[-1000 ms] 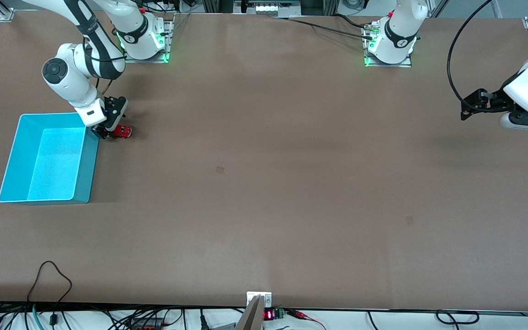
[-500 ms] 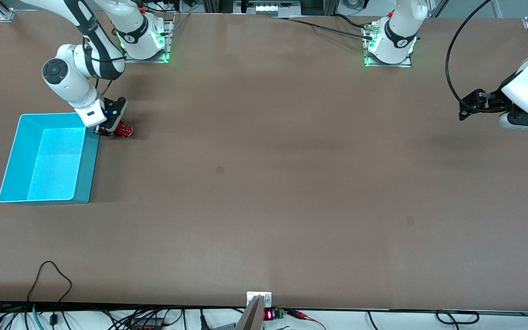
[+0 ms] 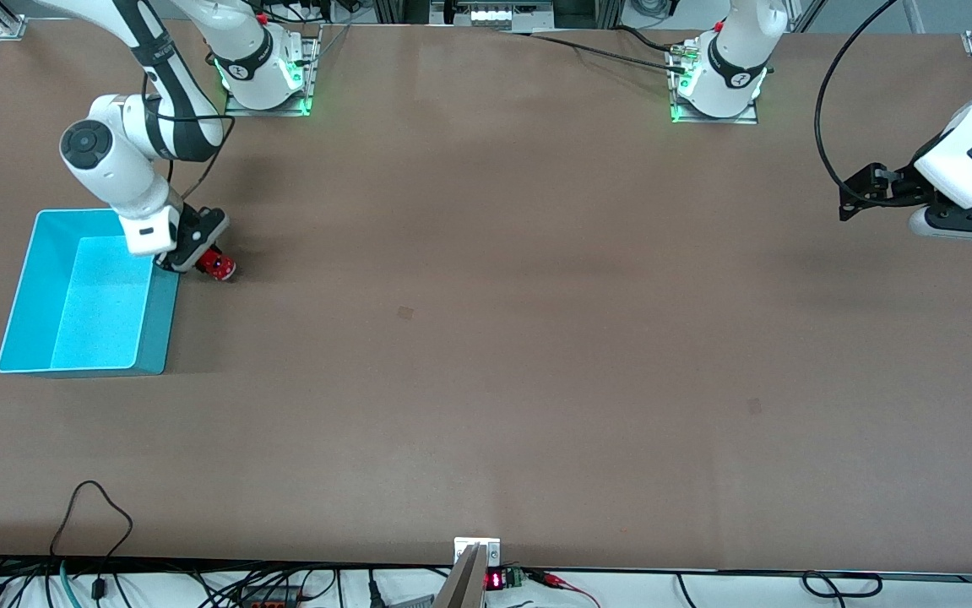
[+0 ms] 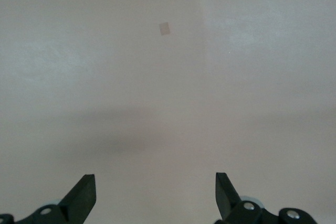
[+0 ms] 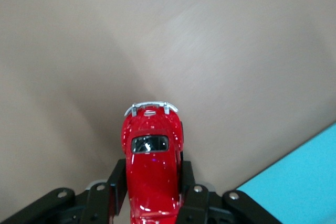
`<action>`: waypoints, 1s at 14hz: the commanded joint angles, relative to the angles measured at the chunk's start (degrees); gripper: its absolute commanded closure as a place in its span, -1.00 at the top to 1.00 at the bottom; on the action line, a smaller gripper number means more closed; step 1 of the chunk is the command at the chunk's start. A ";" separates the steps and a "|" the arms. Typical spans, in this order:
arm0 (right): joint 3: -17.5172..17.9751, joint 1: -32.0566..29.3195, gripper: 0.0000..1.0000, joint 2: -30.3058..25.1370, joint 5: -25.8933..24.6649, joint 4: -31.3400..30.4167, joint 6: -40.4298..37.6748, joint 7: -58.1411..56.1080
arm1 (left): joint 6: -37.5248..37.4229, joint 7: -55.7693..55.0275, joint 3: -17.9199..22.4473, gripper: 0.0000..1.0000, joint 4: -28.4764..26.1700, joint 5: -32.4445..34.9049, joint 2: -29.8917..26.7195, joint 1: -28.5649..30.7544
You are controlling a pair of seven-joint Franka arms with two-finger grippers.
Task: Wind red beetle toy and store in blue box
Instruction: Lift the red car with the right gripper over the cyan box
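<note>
one step's done: your right gripper clamps the red beetle toy just beside the blue box (left gripper waits, spread), so store it next.

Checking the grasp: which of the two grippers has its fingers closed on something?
The right gripper, beside the turquoise plastic bin, clamps the glossy red toy car; the left gripper waits open.

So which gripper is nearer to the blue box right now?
Right. The right gripper is shut on the red toy car, right beside the blue box. The left gripper waits open at the left arm's end of the table.
</note>
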 commanded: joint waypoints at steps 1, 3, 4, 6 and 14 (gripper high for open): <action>2.21 0.57 -1.00 0.24 -0.93 9.98 -11.60 17.57 | -1.06 -0.58 -0.02 1.00 0.13 -0.92 -0.70 -0.07; 2.66 0.66 -1.00 -0.46 -1.19 13.87 -16.11 27.71 | -1.06 -0.67 -0.02 1.00 0.13 -0.92 -0.70 -0.07; 2.57 0.66 -1.00 -0.90 -0.93 15.10 -17.51 31.93 | -1.06 -0.67 -0.02 1.00 0.13 -0.92 -0.70 -0.07; 2.13 0.31 -1.00 -0.47 -0.84 19.57 -22.95 43.25 | -1.24 -0.67 -0.02 1.00 0.13 -0.92 -0.70 -0.07; -6.64 0.13 -1.00 -0.46 -1.98 21.09 -25.79 43.49 | -1.41 -0.67 -0.02 1.00 0.13 -0.92 -0.70 -0.07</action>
